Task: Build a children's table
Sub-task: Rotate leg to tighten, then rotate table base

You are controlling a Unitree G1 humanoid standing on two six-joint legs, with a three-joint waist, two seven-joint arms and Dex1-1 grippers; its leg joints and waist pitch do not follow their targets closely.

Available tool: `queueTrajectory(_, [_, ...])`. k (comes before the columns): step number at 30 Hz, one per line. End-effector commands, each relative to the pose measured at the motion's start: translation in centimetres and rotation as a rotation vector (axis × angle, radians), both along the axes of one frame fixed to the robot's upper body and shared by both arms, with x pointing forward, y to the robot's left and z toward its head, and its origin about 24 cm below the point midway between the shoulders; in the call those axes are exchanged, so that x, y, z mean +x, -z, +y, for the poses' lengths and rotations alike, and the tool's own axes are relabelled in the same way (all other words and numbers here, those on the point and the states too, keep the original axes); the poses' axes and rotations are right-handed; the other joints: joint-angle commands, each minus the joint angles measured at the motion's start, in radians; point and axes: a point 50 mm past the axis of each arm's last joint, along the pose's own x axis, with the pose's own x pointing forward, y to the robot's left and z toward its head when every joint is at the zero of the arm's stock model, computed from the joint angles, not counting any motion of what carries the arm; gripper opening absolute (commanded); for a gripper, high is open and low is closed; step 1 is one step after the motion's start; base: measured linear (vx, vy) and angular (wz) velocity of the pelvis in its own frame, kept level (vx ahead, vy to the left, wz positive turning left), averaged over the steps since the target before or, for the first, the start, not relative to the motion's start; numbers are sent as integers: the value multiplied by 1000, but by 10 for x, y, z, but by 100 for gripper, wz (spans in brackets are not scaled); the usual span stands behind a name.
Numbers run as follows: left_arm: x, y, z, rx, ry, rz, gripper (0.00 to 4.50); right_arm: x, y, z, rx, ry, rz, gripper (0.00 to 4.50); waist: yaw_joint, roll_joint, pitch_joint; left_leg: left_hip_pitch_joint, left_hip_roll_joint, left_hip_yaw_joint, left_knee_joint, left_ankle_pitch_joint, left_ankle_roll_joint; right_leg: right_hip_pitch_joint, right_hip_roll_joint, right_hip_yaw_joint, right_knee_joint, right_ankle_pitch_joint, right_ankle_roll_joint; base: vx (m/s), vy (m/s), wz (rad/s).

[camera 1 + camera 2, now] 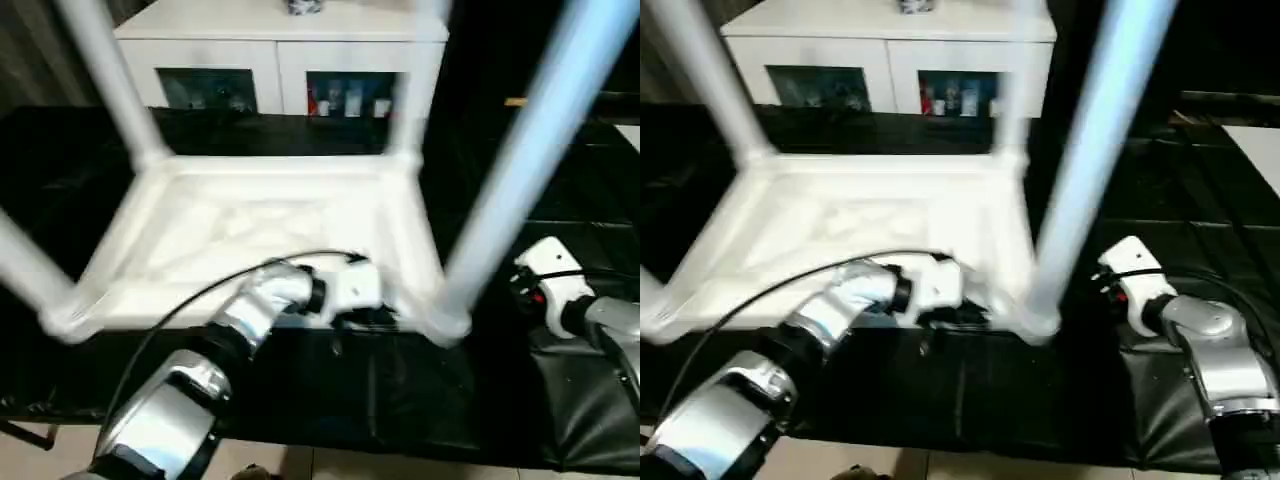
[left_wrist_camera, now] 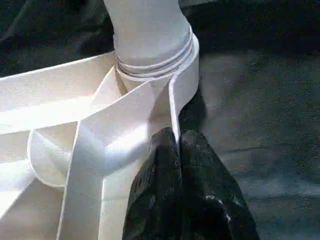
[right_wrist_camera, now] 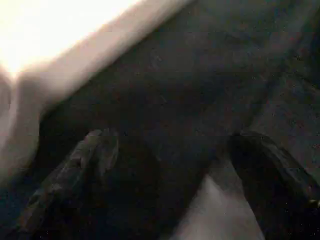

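Note:
The white tabletop [image 1: 250, 240] lies upside down on the black-covered surface, ribbed underside facing up. Legs rise from its corner sockets: near right leg [image 1: 530, 150], near left leg [image 1: 30, 265], far left leg [image 1: 110, 80], far right leg [image 1: 405, 110]. My left gripper [image 1: 365, 318] is at the near edge beside the near right socket [image 2: 160, 65]. In the left wrist view the left gripper [image 2: 179, 134] is shut on the tabletop's thin rim [image 2: 175, 105]. My right gripper [image 3: 170, 160] stands open over the black cloth, right of the table and apart from it.
A white cabinet [image 1: 280, 40] with glass doors stands behind the work surface. Black cloth [image 1: 330, 400] covers the surface up to its front edge, with light floor below. A flat white board [image 1: 1258, 150] shows at the far right. A black cable [image 1: 190, 300] arcs over my left forearm.

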Motion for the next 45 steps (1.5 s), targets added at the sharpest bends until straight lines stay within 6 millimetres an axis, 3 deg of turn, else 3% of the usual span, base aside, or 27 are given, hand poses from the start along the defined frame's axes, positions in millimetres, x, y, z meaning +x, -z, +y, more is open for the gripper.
queueTrajectory(1, [2,-20,-11,-90,45,-95,0,-3,1,3,18,-20,12,378,-9,-27,-68,13,27,-14,-62,-176,95,50,-39,25,-61,-70,-259,0,0,0])
queueTrajectory(4, [10,-22,-11,-73,-5,-165,0,-5,3,4,10,-34,17,378,-13,-26,-71,11,23,-13,-56,-166,115,48,-39,23,-62,-75,-253,0,0,0])
queueTrajectory(6, [15,-24,-7,-64,-47,-220,0,-4,5,4,4,-25,14,378,-19,-31,-68,8,21,-14,-58,-183,111,49,-39,21,-67,-116,-241,0,0,0])
queueTrajectory(8, [17,-25,-6,-67,-56,-233,0,-3,5,4,3,-21,12,378,-21,-28,-68,9,21,-15,-60,-190,102,47,-40,21,-71,-157,-226,0,0,0])
queueTrajectory(9, [18,-25,-2,-78,-66,-215,44,-3,6,4,-1,-18,14,381,-23,-34,-67,7,21,-16,-61,-188,102,49,-40,20,-71,-160,-224,0,0,0])
queueTrajectory(14, [17,-30,11,-169,-78,-186,83,-4,10,2,-37,27,20,381,-20,-36,-68,5,24,-14,-59,-160,110,46,-41,20,-63,-135,-244,0,0,0])
queueTrajectory(17, [17,-33,14,-213,-99,-187,98,-2,10,-3,-49,76,3,381,-21,-34,-67,7,23,-12,-58,-161,110,43,-39,21,-63,-132,-248,0,0,0])
queueTrajectory(18, [17,-41,25,-341,-168,-173,109,6,5,-13,-48,234,-95,381,-20,-33,-68,8,23,-12,-58,-155,105,43,-40,22,-62,-126,-250,0,0,0])
queueTrajectory(19, [17,-41,25,-342,-169,-172,125,6,5,-13,-48,236,-96,381,-20,-34,-68,5,24,-14,-60,-148,101,44,-45,21,-58,-120,-257,0,0,0])
queueTrajectory(20, [15,-44,33,-406,-211,-162,135,7,1,-14,-15,293,-155,381,-20,-28,-69,9,20,-11,-58,-157,96,41,-38,19,-62,-138,-254,0,0,0])
queueTrajectory(21, [13,-46,44,-463,-267,-143,138,7,-4,-13,29,344,-216,381,-21,-30,-70,9,25,-11,-59,-156,95,43,-41,23,-58,-123,-255,0,0,0])
queueTrajectory(22, [13,-46,44,-463,-267,-143,138,7,-4,-13,29,344,-216,381,-23,-27,-68,3,25,-13,-61,-153,99,43,-42,22,-56,-116,-254,0,0,0])
queueTrajectory(23, [11,-47,51,-495,-301,-131,160,5,-7,-12,59,371,-251,381,-26,-24,-69,11,24,-10,-61,-170,95,38,-35,21,-59,-133,-245,0,0,0])
queueTrajectory(24, [11,-47,51,-495,-301,-131,160,5,-7,-12,59,371,-251,381,-26,-23,-68,10,24,-11,-61,-175,95,38,-36,22,-60,-140,-240,0,0,0])
queueTrajectory(25, [6,-45,63,-535,-355,-108,174,1,-11,-7,120,373,-309,381,-27,-15,-65,10,24,-10,-64,-193,84,39,-34,21,-62,-163,-231,0,0,0])
queueTrajectory(26, [4,-44,67,-547,-374,-99,180,-1,-13,-5,140,372,-328,381,-27,-18,-63,10,28,-11,-66,-213,80,35,-36,23,-65,-178,-219,0,0,0])
queueTrajectory(27, [-1,-42,76,-567,-416,-90,180,-6,-14,-1,194,354,-338,381,-27,-8,-62,10,26,-13,-69,-224,76,35,-34,21,-66,-192,-214,0,0,0])
queueTrajectory(28, [-1,-42,76,-567,-416,-90,205,-6,-14,-1,194,354,-338,381,-29,-11,-63,12,28,-13,-70,-236,70,33,-33,22,-69,-194,-206,0,0,0])
queueTrajectory(29, [-7,-40,87,-595,-464,-79,205,-13,-14,4,235,317,-350,381,-28,5,-64,17,28,-15,-73,-252,55,32,-30,21,-67,-199,-203,0,0,0])
queueTrajectory(30, [-7,-40,87,-595,-464,-79,217,-13,-14,4,235,317,-350,381,-28,-1,-61,16,31,-15,-76,-269,52,31,-31,22,-73,-205,-200,0,0,0])
queueTrajectory(31, [-11,-38,95,-613,-507,-82,222,-20,-13,8,281,287,-339,381,-32,-5,-60,15,26,-14,-76,-288,42,32,-28,21,-72,-222,-193,0,0,0])
queueTrajectory(32, [-21,-37,108,-642,-566,-86,233,-34,-11,16,345,210,-304,381,-30,-5,-59,14,28,-15,-79,-296,42,33,-31,23,-75,-230,-187,0,0,0])
queueTrajectory(33, [-29,-36,118,-657,-615,-92,233,-47,-10,22,372,143,-285,381,-28,4,-54,11,33,-18,-83,-336,48,33,-33,23,-78,-253,-169,0,0,0])
queueTrajectory(35, [-36,-35,127,-663,-668,-93,262,-59,-7,28,410,92,-253,381,-30,4,-58,12,31,-20,-86,-337,43,34,-31,22,-83,-267,-152,0,0,0])
queueTrajectory(37, [-41,-32,134,-649,-715,-85,274,-72,-5,35,436,33,-218,381,-32,7,-52,9,28,-20,-88,-344,42,30,-28,21,-86,-291,-142,0,0,0])
queueTrajectory(40, [-46,-31,138,-627,-752,-64,298,-83,-5,44,459,-50,-178,381,-36,7,-48,13,31,-25,-94,-379,20,26,-30,24,-93,-354,-119,0,0,0])
queueTrajectory(45, [-55,-27,146,-604,-810,-86,338,-86,-11,45,463,-86,-174,381,-50,5,-44,11,23,-28,-95,-411,8,21,-31,24,-104,-448,-81,0,0,0])
